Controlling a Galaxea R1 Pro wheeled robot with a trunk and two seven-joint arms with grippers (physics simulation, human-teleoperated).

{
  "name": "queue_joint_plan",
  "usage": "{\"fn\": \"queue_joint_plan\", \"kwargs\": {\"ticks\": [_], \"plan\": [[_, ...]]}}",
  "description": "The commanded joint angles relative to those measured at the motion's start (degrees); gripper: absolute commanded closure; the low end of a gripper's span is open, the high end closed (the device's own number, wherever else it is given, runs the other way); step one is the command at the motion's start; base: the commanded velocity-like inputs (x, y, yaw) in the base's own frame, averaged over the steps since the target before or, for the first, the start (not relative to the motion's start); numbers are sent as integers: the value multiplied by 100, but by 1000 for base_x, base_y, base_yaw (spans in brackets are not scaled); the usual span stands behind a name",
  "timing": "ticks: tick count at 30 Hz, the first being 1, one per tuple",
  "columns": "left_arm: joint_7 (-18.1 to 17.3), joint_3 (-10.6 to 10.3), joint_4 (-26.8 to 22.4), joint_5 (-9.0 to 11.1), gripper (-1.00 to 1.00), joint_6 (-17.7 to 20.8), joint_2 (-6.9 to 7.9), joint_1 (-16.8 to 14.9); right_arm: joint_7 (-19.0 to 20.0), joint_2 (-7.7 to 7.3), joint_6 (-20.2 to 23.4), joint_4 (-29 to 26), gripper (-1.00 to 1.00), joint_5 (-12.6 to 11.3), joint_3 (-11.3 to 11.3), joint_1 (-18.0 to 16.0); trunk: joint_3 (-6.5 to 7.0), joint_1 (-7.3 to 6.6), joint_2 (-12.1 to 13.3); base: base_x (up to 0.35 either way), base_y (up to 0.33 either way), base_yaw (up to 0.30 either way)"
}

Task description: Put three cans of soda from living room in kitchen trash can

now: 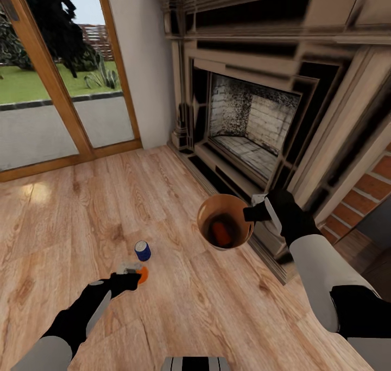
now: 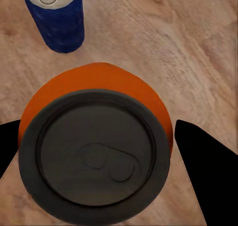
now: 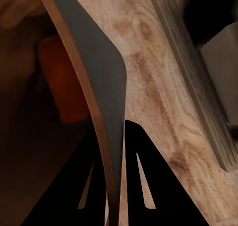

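My left gripper is low over the wood floor, its fingers pressed against both sides of an upright orange soda can, also visible in the head view. A blue soda can stands on the floor just beyond it, and appears again in the left wrist view. My right gripper is shut on the rim of the trash can, holding it above the floor by the hearth. Another orange can lies inside it, and is seen again in the right wrist view.
The grey-framed fireplace with its raised hearth edge runs along the right, close behind the bucket. Red brick shows at the far right. Glass doors in wooden frames stand at the back left. Plank floor lies open to the left.
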Motion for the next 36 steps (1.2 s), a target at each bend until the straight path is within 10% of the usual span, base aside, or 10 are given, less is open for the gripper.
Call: {"fn": "queue_joint_plan", "kwargs": {"ticks": [1,6,9,13,16,21,29,34,36], "plan": [[0,7,-287,13,100,144,60,125,43,-2,9,-1,100,-120,-7,-2,1,-1,0,0,0,0],[0,326,-1962,135,100,717,258,864,40,-10,9,20,100,-116,-7,5,63,-28,42,0,0,0],[-10,1097,-3666,228,100,1705,311,1459,39,-11,9,25,100,-116,-7,13,117,-94,163,0,0,0],[-126,1374,-4281,249,100,2189,322,1602,38,-3,9,26,100,-114,-7,15,188,-181,323,0,0,0],[-722,2057,-4672,254,100,2736,322,1646,38,4,9,32,100,-114,-7,49,242,-247,443,0,0,0],[-879,2189,-4727,243,100,3320,499,1492,41,10,9,27,100,-113,0,108,332,-357,644,0,0,0],[-1121,2088,-4720,226,100,4072,650,66,43,19,9,26,100,-117,13,244,476,-533,965,0,0,0],[-2371,1943,-4374,201,100,4072,1126,-1368,43,27,9,33,100,-125,20,258,565,-643,1165,0,0,0],[-3390,1420,-3886,181,100,4072,1421,-2168,43,52,9,38,100,-128,25,260,601,-687,1246,0,0,0]]}}
